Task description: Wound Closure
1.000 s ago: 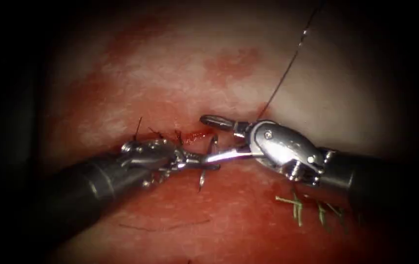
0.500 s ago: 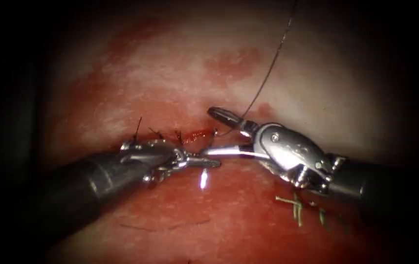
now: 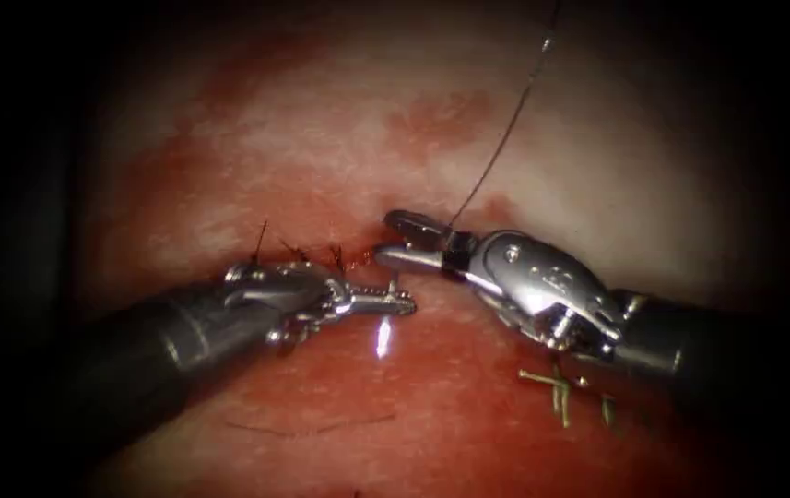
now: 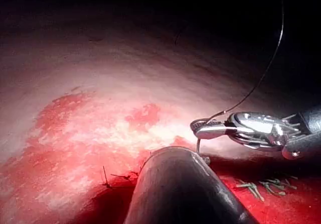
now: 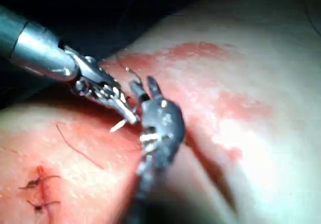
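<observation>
L hand pinches needle mid-curve, 6 o'clock of cut; R hand spread round thread: keep needle grip firm

The endoscope light pools on the middle of the tissue and fades to black at every edge. Glare flashes off the right tool and the needle. The right wrist view is soft, with that tool blurred up close.

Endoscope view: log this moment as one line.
left tool shut on needle mid-curve | right tool open, holds nothing | thread meets its upper jaw | needle in tissue: unclear
</observation>
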Controlling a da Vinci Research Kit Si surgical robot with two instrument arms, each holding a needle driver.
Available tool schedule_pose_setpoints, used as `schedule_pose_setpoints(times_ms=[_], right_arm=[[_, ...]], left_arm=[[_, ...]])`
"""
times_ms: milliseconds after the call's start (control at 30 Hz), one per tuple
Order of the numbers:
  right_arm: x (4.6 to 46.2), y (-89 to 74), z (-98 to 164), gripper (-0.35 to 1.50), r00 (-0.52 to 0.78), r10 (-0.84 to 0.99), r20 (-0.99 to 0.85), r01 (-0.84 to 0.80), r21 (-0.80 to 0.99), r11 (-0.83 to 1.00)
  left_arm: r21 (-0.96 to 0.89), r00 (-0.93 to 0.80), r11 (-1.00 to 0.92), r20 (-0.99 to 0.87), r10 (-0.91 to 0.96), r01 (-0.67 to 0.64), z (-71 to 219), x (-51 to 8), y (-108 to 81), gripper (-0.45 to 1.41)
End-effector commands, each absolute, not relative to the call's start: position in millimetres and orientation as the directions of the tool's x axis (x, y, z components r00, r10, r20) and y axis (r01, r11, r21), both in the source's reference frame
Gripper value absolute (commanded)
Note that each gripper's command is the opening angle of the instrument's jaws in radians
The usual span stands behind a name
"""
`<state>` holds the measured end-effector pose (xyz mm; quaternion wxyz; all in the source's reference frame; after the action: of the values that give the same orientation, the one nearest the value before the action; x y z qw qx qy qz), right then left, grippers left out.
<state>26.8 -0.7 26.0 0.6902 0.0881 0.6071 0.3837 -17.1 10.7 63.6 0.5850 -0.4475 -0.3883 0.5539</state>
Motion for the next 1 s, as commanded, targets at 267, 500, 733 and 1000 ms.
schedule_pose_setpoints(times_ms=[267,500,733,1000], right_arm=[[27.3,-0.6,26.3,-0.35,-0.008,0.617,-0.787,-0.401,0.568,0.719],[26.9,-0.7,26.4,-0.35,0.014,0.567,-0.823,-0.387,0.519,0.762],[26.8,-0.8,26.4,-0.35,0.026,0.533,-0.846,-0.369,0.488,0.791],[26.4,-0.4,26.9,-0.35,0.048,0.485,-0.873,-0.360,0.438,0.824]], left_arm=[[-0.952,0.079,-0.016,-0.042,0.996,-0.306,63.7,-17.7,10.9,-0.45],[-0.906,0.019,-0.217,-0.240,0.971,-0.362,63.3,-18.2,11.1,-0.16],[-0.661,-0.046,-0.579,-0.639,0.768,-0.477,64.5,-18.5,12.2,0.29],[-0.676,-0.047,-0.584,-0.635,0.771,-0.450,64.8,-16.8,12.5,1.01]])
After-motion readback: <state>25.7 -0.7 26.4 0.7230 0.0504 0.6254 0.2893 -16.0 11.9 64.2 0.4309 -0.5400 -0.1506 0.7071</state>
